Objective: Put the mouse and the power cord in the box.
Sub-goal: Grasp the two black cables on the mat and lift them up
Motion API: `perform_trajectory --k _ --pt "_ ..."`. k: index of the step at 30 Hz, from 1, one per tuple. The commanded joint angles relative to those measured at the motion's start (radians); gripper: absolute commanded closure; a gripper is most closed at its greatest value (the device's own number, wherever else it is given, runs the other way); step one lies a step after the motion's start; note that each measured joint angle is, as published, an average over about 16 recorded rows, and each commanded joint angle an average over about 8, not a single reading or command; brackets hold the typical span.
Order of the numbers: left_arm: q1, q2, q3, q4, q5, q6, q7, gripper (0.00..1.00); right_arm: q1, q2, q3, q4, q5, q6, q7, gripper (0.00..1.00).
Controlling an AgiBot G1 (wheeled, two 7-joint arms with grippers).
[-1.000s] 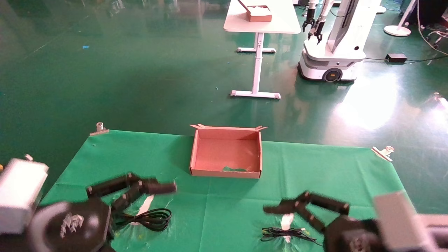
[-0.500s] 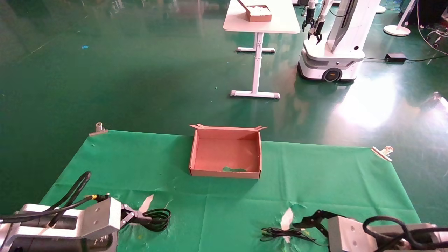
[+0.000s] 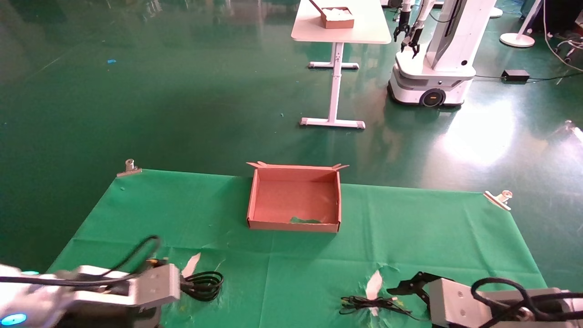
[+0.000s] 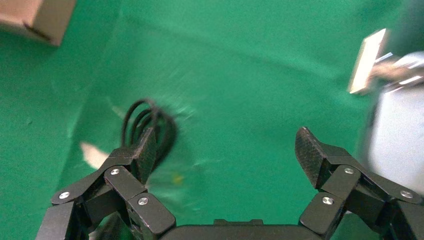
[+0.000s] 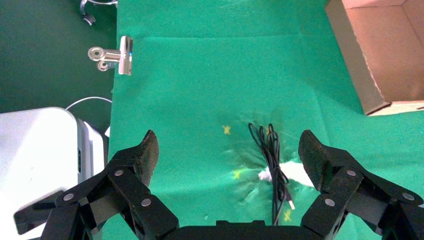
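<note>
Half a second earlier the left end effector [image 4: 227, 155] had been higher up; now it was down beside the power cord [image 3: 202, 285], fingers spread wide, gripping nothing, so that pickup was likely still ahead. The power cord, thick black flat loops, lay on the green-clothed bench [image 3: 282, 273] at near left. The box [image 3: 294, 225], a shallow brown tray, stood empty farther back, centre. The right end effector [image 5: 230, 155], also spread and empty, had come lower, hovering by a thin black cable bundle [image 3: 373, 304]; no mouse showed.
</note>
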Motion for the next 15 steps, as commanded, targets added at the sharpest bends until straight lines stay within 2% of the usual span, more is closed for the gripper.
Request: perform_trajectory --k 1,9,15 --pt "-0.019 0.042 0.036 0.015 0.101 -0.024 -0.013 0.00 -0.002 0.004 0.001 0.001 -0.002 0.002 0.004 0.00" --pt "-0.081 0.182 0.132 0.145 0.388 -0.124 -0.040 0.00 -0.016 0.031 0.010 0.002 -0.002 0.012 -0.006 0.00" --pt "-0.111 0.240 0.168 0.218 0.485 -0.161 -0.028 0.00 -0.027 0.042 0.015 0.002 -0.002 0.021 -0.011 0.00"
